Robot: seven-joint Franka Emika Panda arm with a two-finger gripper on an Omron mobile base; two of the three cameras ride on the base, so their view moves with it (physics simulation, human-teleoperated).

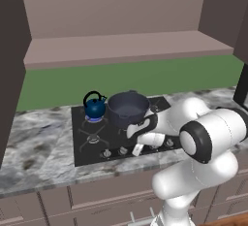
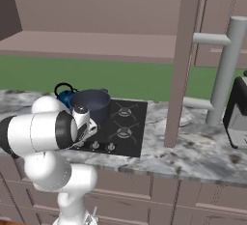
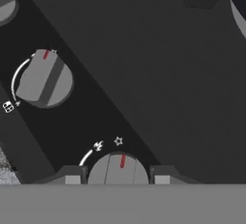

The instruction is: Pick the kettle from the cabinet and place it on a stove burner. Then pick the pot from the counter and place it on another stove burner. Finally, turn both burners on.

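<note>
The blue kettle (image 1: 94, 107) sits on a back burner of the black cooktop (image 1: 87, 147). The big dark pot (image 1: 128, 108) sits on the burner right beside it. The gripper (image 3: 117, 176) is down at the front knobs, its two fingers around a silver knob (image 3: 118, 169), one on each side.

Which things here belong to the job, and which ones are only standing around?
Belong to the job:
- kettle, on a burner
- pot, on a burner
- cooktop
- knob between the tool fingertips
- cabinet

Standing around:
- grey door handle
- dark appliance on the counter
</note>
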